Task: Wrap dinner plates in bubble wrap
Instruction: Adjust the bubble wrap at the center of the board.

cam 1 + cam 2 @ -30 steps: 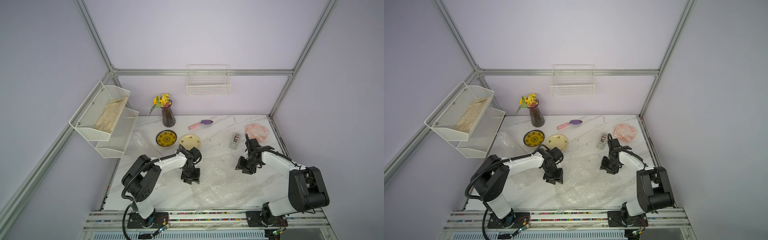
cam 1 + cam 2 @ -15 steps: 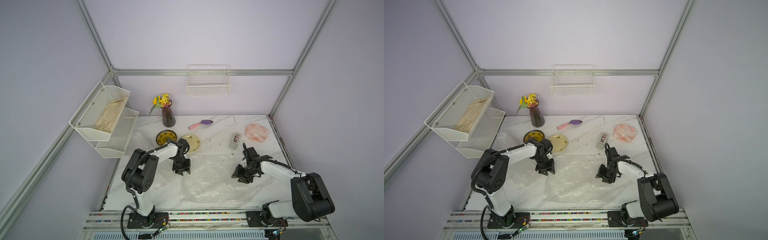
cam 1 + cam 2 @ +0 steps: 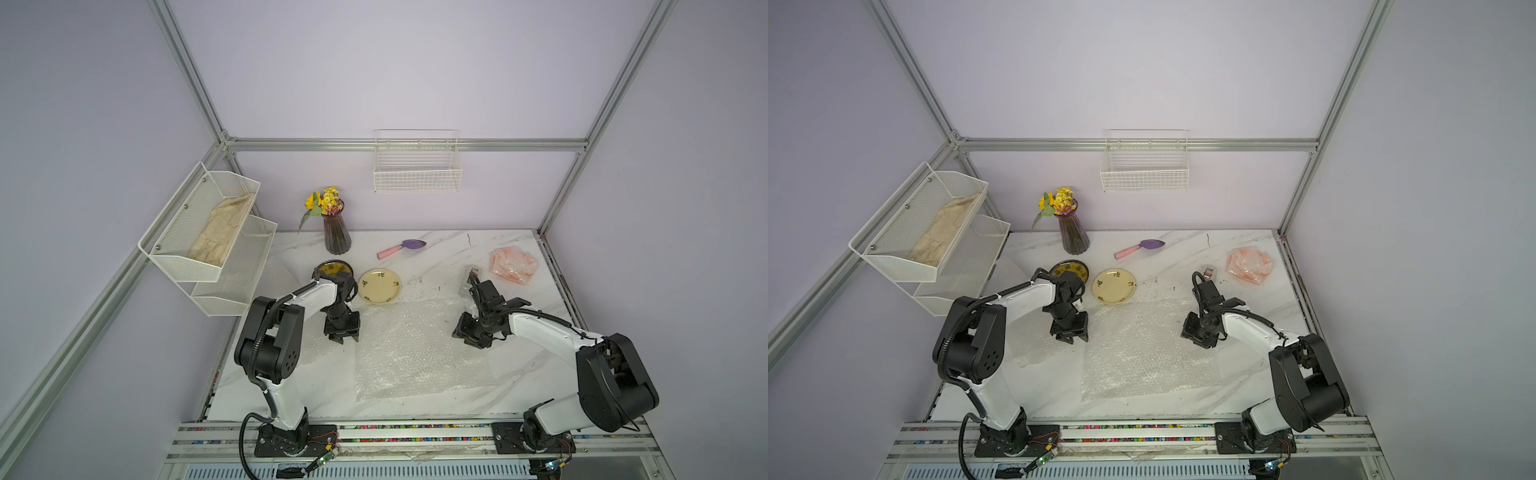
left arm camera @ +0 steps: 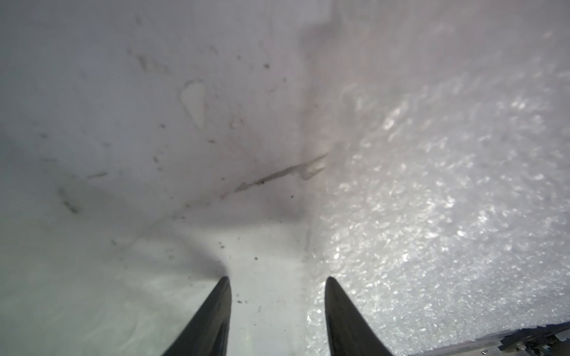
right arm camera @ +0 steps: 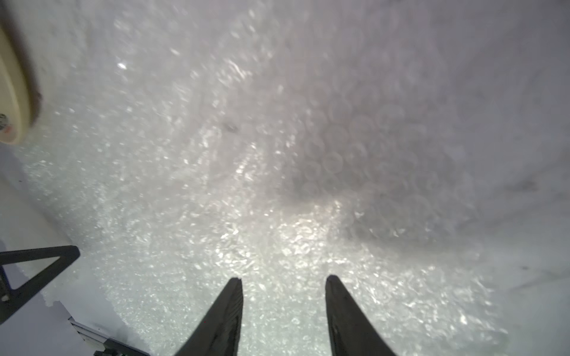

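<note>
Nearest the rail, the bubble wrap sheet [image 3: 415,353] lies flat and bare on the marble table [image 3: 523,374]. It has shifted toward the robot's left over the last second, and it looks ready for a plate. The left gripper [image 3: 345,340] has drawn back to the sheet's left edge, while the right gripper [image 3: 473,343] hangs over its right edge. Both point down, jaws half apart and empty. Beyond, the cream flowered plate [image 3: 379,286] sits just beside the sheet's far edge. The yellow patterned plate [image 3: 332,267] lies behind the left wrist.
</note>
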`<state>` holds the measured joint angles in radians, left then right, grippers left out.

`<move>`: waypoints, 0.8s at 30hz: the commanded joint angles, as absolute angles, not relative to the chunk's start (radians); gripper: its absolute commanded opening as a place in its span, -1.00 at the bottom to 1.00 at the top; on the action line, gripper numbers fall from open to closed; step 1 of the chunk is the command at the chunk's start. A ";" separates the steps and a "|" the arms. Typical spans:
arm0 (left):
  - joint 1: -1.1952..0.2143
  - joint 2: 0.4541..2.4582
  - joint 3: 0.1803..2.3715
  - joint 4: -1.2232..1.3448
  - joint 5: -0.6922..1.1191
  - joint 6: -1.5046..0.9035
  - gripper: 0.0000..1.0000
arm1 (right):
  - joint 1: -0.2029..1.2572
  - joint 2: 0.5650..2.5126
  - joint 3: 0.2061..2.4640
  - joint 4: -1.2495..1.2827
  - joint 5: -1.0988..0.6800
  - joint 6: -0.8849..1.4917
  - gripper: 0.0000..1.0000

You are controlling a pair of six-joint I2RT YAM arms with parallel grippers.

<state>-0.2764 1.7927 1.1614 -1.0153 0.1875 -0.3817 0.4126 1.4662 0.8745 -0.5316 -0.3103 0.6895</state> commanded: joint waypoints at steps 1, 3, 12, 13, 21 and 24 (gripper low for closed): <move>-0.273 1.696 1.236 -1.044 0.208 -0.379 -0.02 | 0.418 1.466 0.963 -0.542 -0.308 0.682 -0.07; -0.275 1.670 1.217 -1.039 0.249 -0.397 -0.02 | 0.422 1.523 0.998 -0.449 -0.359 0.692 -0.09; -0.267 1.588 1.065 -1.019 0.164 -0.433 -0.01 | 0.503 1.991 1.366 -0.169 -0.463 0.740 -0.17; -0.261 1.586 1.048 -1.019 0.131 -0.434 0.00 | 0.507 2.033 1.407 -0.161 -0.464 0.745 -0.18; -0.229 1.585 1.025 -1.056 0.021 -0.486 0.04 | 0.529 2.296 1.632 -0.141 -0.485 0.783 -0.21; -0.219 1.568 1.029 -1.084 -0.011 -0.508 0.06 | 0.531 2.321 1.640 -0.116 -0.485 0.798 -0.36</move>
<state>-0.2310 1.6005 1.0405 -1.0477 0.0422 -0.4721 0.5247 2.2845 1.6329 -0.1154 -0.4915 0.7708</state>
